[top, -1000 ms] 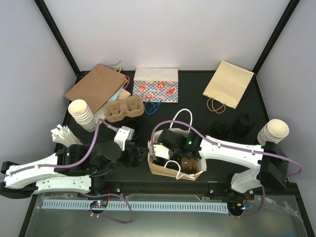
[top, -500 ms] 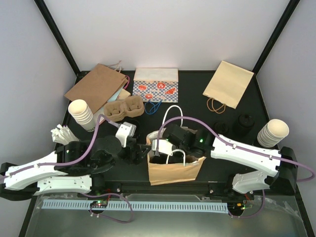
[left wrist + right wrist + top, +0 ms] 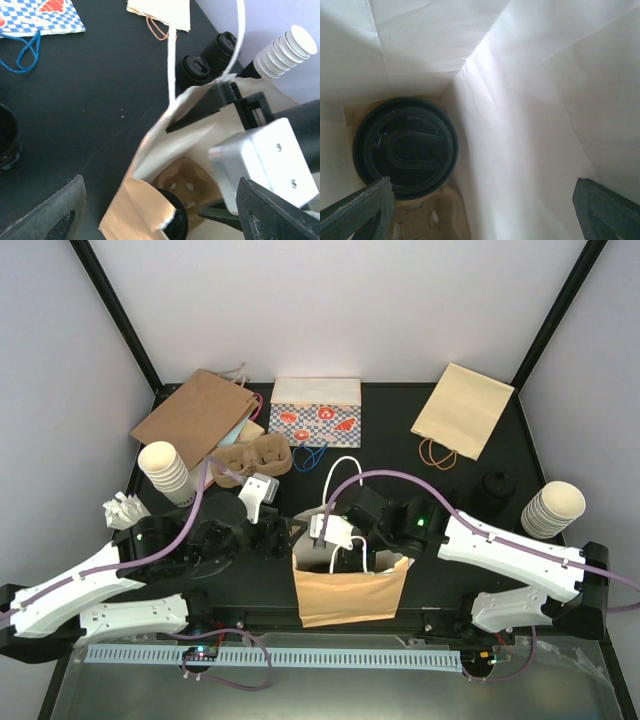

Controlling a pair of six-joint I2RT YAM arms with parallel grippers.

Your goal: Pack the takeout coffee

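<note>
A brown paper bag [image 3: 350,590] with white handles stands upright at the table's front centre. Inside it, a black lidded takeout coffee [image 3: 405,147] sits in a cardboard tray [image 3: 427,220]. Its rim also shows in the left wrist view [image 3: 176,216]. My right gripper [image 3: 340,545] is in the bag's mouth, open and empty above the cup [image 3: 480,215]. My left gripper [image 3: 290,537] is open beside the bag's left edge, with the bag's corner between its fingers [image 3: 160,220]. Two more black lidded cups [image 3: 197,67] [image 3: 222,45] stand on the table to the right. Only one shows from above [image 3: 493,487].
A second cardboard tray [image 3: 250,458] lies back left. Stacked white paper cups stand at the left [image 3: 165,472] and the right [image 3: 552,508]. Flat paper bags [image 3: 195,415] [image 3: 463,410] and a checkered bag [image 3: 315,412] lie at the back. A black round thing [image 3: 7,135] sits left of the bag.
The bag has stayed upright and shifted slightly nearer the front edge. My right gripper has stayed at its mouth. My left gripper has stayed at the bag's edge.
</note>
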